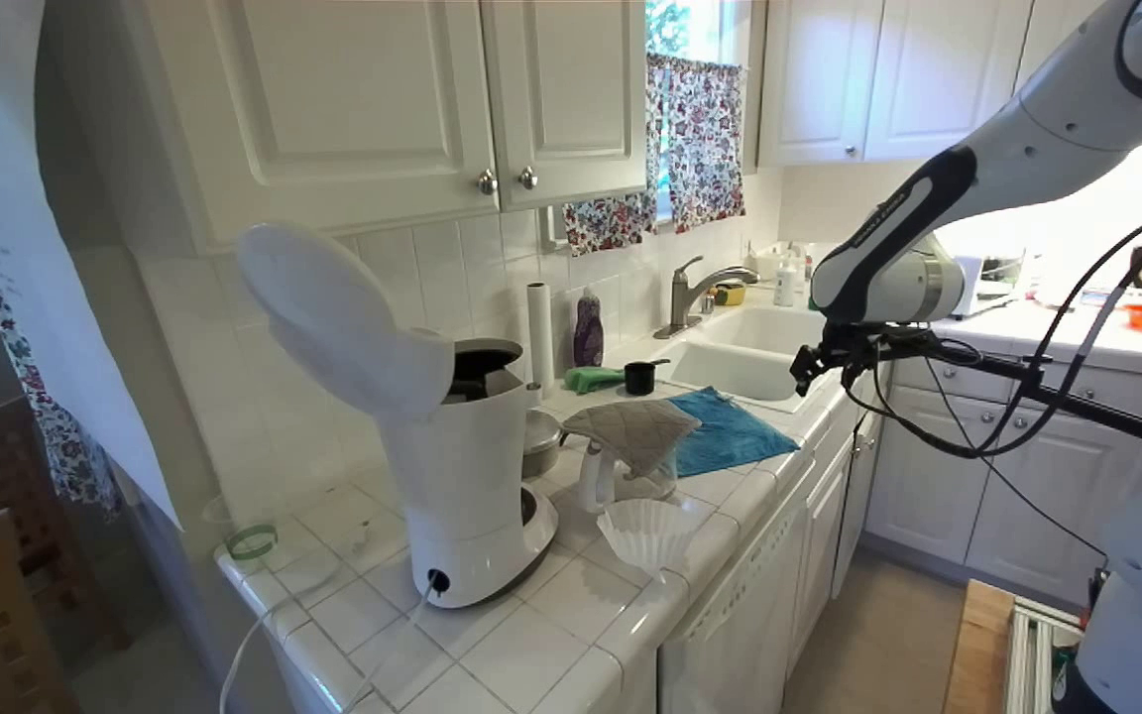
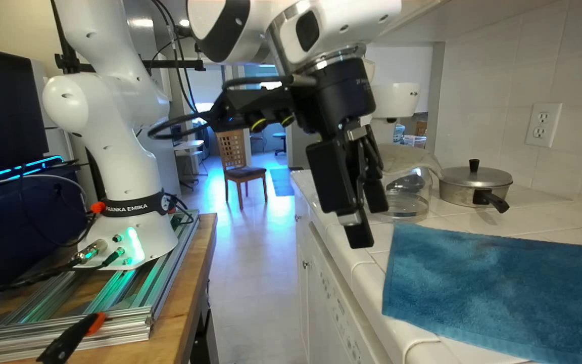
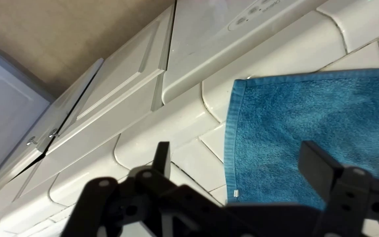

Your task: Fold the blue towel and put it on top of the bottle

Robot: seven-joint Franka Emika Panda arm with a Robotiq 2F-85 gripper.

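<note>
Black gripper (image 3: pixel 235 154), chunky fingers (image 3: pixel 319 168) spread wide, tips aimed down. Below, clear of it: blue terry towel (image 3: pixel 275 131), nice and fuzzy, ribbed hem, lying pretty flat on glossy white tile counter (image 3: pixel 204 161). Past towel from gripper: round clear glass carafe (image 2: pixel 406 199), quilted potholder (image 1: pixel 635 433) draped over top. Purple bottle (image 1: pixel 588 335) upright farther off, by tiled wall (image 1: pixel 482 278). Beyond carafe: smooth white coffee maker (image 1: pixel 462 496). White arm (image 1: pixel 1057 119) slopes down toward gripper.

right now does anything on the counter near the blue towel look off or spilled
Mildly odd: a quilted potholder is draped over the glass carafe, not an obvious place for it. A paper coffee filter sits loose on the counter, outside the coffee maker, whose lid stands open. I see no spill; the blue towel lies flat.
</note>
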